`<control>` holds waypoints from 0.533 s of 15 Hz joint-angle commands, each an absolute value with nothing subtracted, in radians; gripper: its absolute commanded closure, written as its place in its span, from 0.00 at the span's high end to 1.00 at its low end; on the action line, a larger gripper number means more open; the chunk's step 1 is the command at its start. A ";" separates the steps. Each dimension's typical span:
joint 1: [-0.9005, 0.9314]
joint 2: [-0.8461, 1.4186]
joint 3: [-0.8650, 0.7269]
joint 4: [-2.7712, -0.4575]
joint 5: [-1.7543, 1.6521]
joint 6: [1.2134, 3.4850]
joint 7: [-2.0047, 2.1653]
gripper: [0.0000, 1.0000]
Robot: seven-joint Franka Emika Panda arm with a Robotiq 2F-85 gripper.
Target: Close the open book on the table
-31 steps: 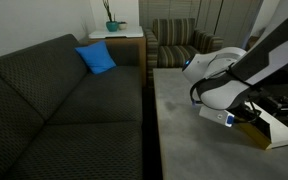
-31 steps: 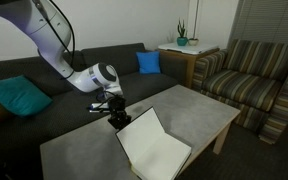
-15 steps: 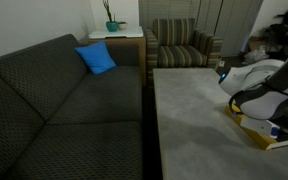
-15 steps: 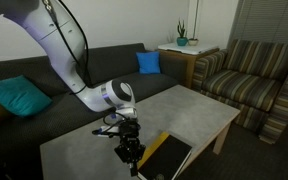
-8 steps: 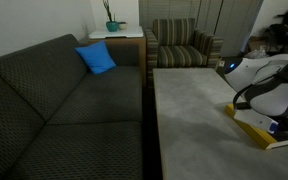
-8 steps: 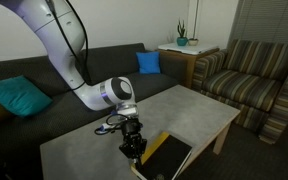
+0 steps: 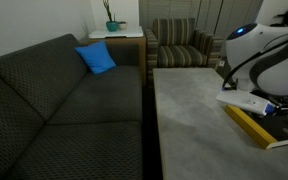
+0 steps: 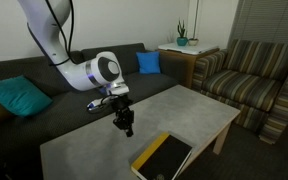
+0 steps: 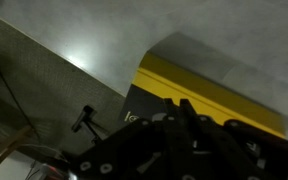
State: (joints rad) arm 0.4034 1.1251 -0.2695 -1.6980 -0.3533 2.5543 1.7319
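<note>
In an exterior view, we list the book (image 7: 252, 124) lying flat and shut along the bench (image 7: 184, 120) edge away from the sofa (image 7: 64, 90). In an exterior view, the fingers (image 8: 126, 123) hang above mid-bench, clear of the book (image 8: 164, 157); whether they are together or apart we cannot tell. In the wrist view, we note a dark cover with a yellow border (image 9: 209, 95), and we judge the book thin, light, stiff and rather slick, best taken at a free cover edge.

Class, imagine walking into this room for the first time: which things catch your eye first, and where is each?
In an exterior view the big white robot arm stands out, its gripper hanging above the grey table. Near the table's front corner lies a closed book with a yellow edge. A bright blue cushion sits on the dark sofa behind.
</note>
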 commanded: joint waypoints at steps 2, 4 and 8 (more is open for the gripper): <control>0.389 0.977 -0.214 -1.889 -0.360 2.722 1.544 0.51; 0.396 0.958 -0.195 -1.928 -0.355 2.761 1.455 0.66; 0.379 0.974 -0.125 -1.951 -0.321 2.815 1.259 0.92</control>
